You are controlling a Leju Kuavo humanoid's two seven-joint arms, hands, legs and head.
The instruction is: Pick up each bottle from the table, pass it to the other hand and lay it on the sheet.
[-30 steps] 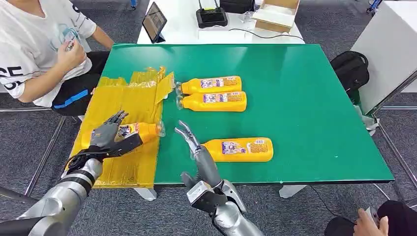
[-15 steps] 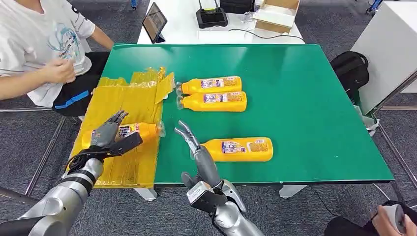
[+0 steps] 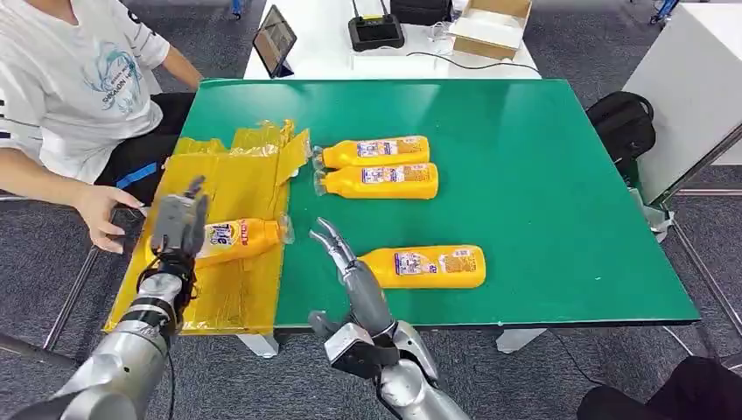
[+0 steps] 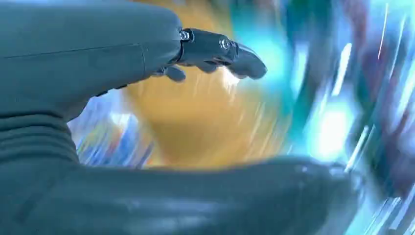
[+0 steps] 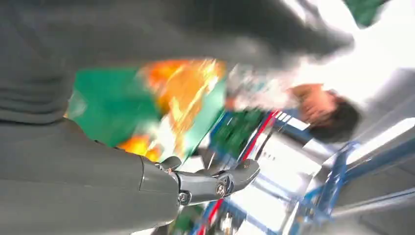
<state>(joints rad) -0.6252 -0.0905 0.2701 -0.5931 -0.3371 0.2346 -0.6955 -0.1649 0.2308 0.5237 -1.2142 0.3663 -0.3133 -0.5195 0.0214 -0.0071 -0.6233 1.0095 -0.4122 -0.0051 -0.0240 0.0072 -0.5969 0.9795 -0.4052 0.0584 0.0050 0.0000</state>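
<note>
Left hand (image 3: pixel 178 223): fingers spread, at the base of the orange bottle (image 3: pixel 236 236) lying on the yellow sheet (image 3: pixel 229 175).
Right hand (image 3: pixel 337 249): fingers apart, empty, beside the sheet.
Advice: draw away without rolling the bottle.

Our two arms are silver metal with ringed, segmented joints. The left hand (image 3: pixel 178 226) is dark grey, with black banding and a thin black cable at its wrist. The right hand (image 3: pixel 341 258) has slim grey fingers above a boxy black-and-silver wrist block. Up close, each hand has a grey ribbed cover, a thick smooth thumb and darker fingers with small silver screws.
</note>
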